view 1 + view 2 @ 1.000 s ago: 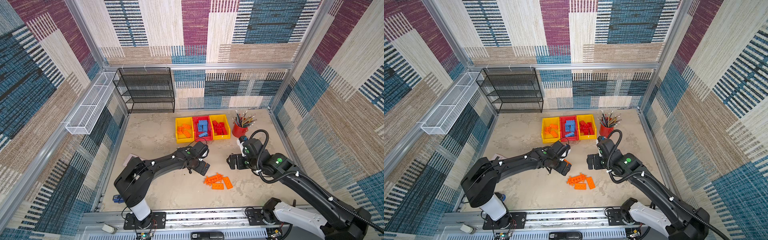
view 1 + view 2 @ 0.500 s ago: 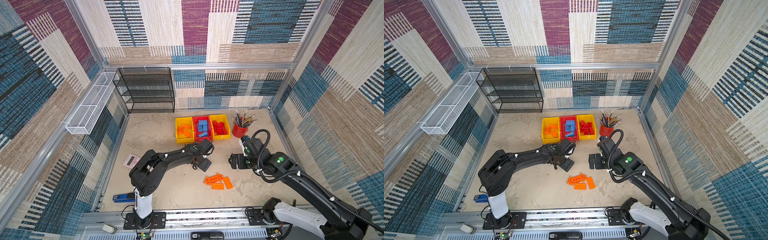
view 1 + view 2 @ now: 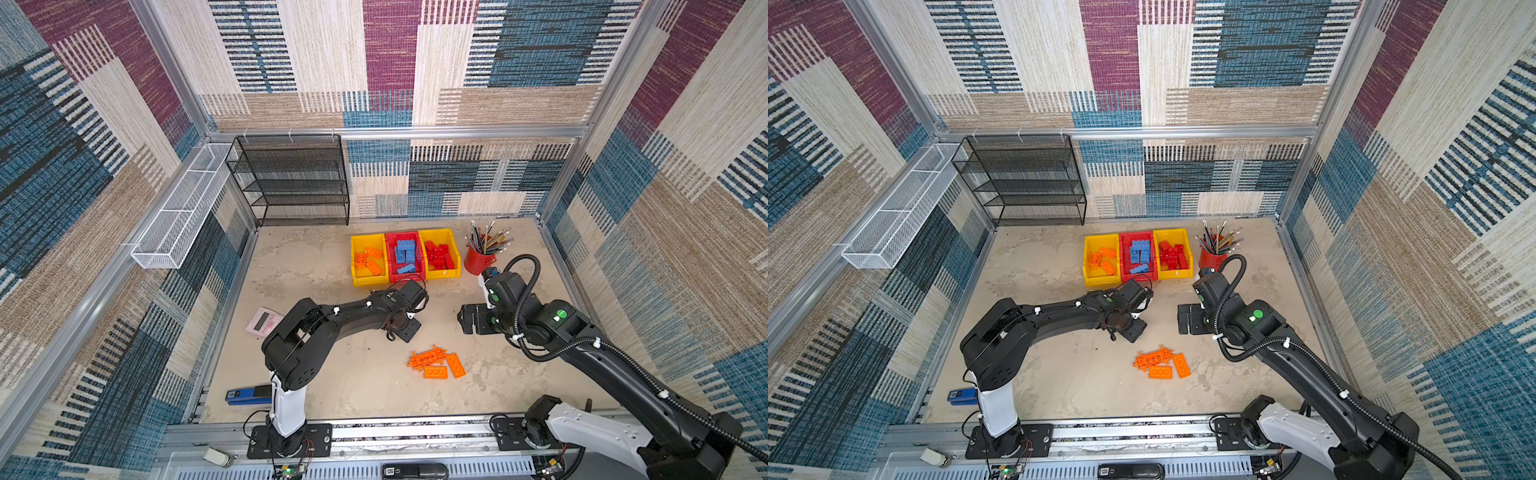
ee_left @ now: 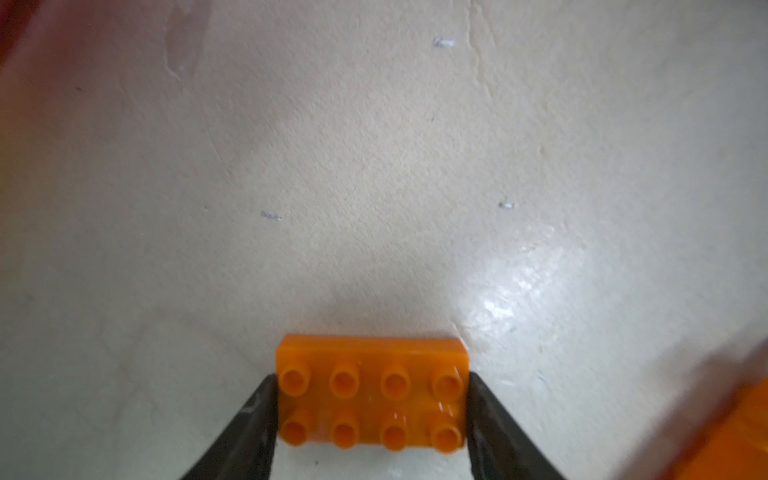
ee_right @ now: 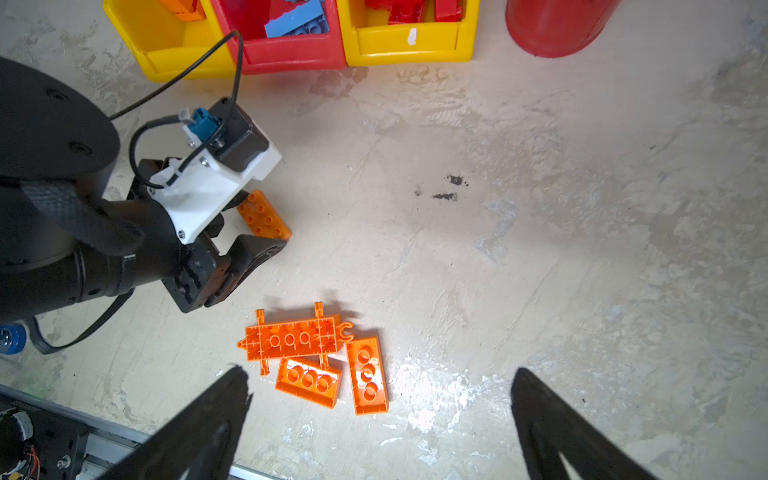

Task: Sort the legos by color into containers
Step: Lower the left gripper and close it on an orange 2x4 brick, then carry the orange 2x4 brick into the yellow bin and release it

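"Orange brick [image 4: 372,399] — where is it?"
"Your left gripper [image 4: 370,384] pinches its ends, just before the red bin [image 5: 291,54], perhaps barely lifted. Your right gripper [image 5: 379,374] gapes empty, also near that bin."

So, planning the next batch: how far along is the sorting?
Done: the three bins hold orange bricks, blue bricks and red bricks, one colour each. In hand: the left gripper grips one orange brick. Still to go: a toothed plate and two orange bricks on the table, near the open right gripper.
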Available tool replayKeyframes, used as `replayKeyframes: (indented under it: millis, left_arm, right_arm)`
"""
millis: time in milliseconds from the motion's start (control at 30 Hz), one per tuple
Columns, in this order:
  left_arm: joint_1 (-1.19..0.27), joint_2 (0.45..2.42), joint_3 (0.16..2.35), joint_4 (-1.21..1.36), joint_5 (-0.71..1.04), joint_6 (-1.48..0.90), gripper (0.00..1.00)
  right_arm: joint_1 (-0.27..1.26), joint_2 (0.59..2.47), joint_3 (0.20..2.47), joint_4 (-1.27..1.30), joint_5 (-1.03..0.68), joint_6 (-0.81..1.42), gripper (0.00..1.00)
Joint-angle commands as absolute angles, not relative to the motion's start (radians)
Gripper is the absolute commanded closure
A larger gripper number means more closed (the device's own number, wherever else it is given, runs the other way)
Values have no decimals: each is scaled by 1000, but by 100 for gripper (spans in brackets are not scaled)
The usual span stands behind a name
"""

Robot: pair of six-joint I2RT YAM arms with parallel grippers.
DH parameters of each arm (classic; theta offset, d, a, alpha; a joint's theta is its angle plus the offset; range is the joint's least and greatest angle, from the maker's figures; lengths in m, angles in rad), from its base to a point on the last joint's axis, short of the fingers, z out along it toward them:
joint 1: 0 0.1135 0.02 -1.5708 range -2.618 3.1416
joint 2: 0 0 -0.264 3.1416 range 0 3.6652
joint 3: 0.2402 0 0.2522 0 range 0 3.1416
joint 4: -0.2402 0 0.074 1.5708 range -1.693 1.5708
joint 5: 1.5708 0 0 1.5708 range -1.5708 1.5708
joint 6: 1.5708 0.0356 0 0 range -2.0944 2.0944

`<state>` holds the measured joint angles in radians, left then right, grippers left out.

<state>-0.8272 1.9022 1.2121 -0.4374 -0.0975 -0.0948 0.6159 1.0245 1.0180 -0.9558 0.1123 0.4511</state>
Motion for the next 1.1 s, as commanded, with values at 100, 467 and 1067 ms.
replayKeyframes:
  millis: [100, 467, 1067]
  left_arm:
    - [-820, 1892, 1222, -523, -153, -104, 55]
    - [-618, 1788, 1405, -655, -130, -131, 56]
    - [-363, 2201, 2058, -792, -47, -37, 53]
  right_arm:
    - [615, 1036, 1035, -944, 130, 459, 1]
    - [608, 1119, 1071, -886, 126, 418, 1]
    - [570, 1339, 1232, -816, 107, 365, 1]
